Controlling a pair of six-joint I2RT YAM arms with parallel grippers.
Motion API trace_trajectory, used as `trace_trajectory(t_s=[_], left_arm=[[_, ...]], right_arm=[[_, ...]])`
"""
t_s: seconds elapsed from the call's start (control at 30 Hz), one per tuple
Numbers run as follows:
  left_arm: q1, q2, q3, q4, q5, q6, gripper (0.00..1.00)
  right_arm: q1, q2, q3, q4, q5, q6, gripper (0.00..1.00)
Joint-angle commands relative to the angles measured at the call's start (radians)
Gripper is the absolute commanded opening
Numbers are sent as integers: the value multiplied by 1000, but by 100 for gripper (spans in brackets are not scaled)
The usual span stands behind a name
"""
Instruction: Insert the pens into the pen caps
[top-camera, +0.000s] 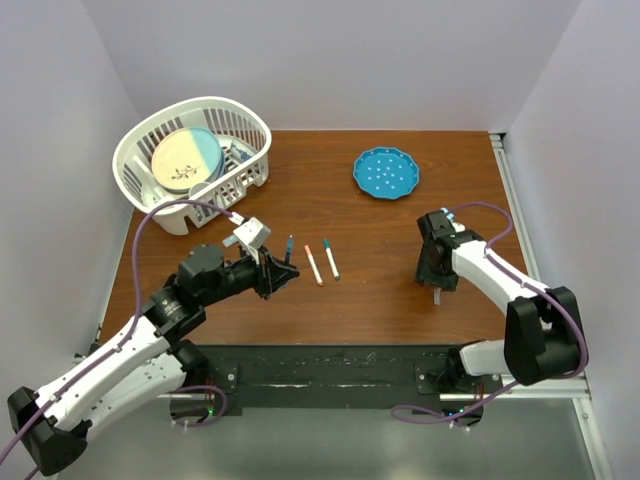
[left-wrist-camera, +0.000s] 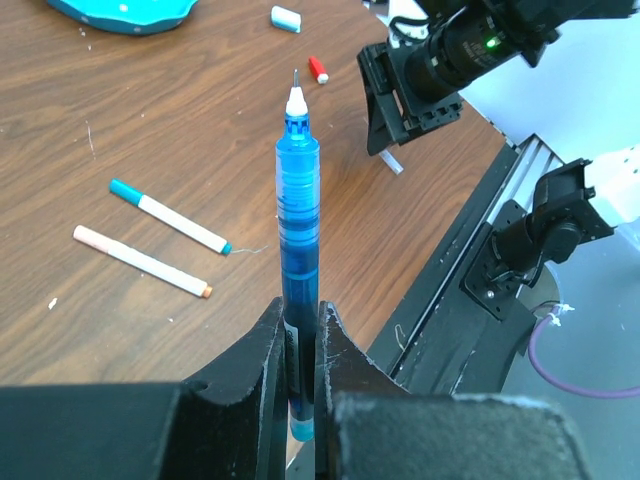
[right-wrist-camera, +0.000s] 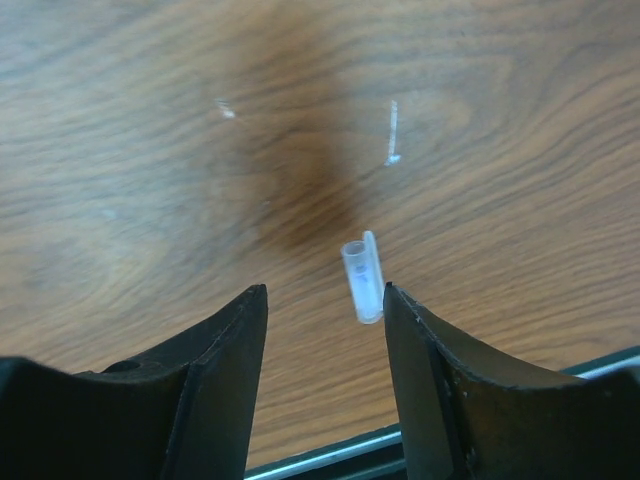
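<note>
Blue pen (left-wrist-camera: 298, 200) clenched in our left end effector (left-wrist-camera: 300, 318), nib pointing upward.

The clear cap (right-wrist-camera: 362, 280) lies on the worktop (right-wrist-camera: 150, 150) between the parted fingers of our right end effector (right-wrist-camera: 325, 292), which is released and holds nothing. The cap sits just beside one finger, its long axis roughly along them. We judge the right arm much the nearer.

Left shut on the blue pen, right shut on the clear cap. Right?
No. The right gripper is open: the right wrist view shows its jaws apart, with the clear cap between them, not pinched. The left gripper is shut on the blue pen.
</note>
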Motion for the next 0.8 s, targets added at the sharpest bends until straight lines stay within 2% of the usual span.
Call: trace_trajectory(t_s=[0.0,0.33,0.77], left_arm=[[6,-31,7,15,6,20,0],[7,-58,4,14,-16,7,0],[7,-83,-2,10,-63,0,0]], right_arm=[[-33,15,-1,14,44,12,55],[-136,36,-19,60,-73,-26,56],[-146,73,-19,103,-220,-98,51]])
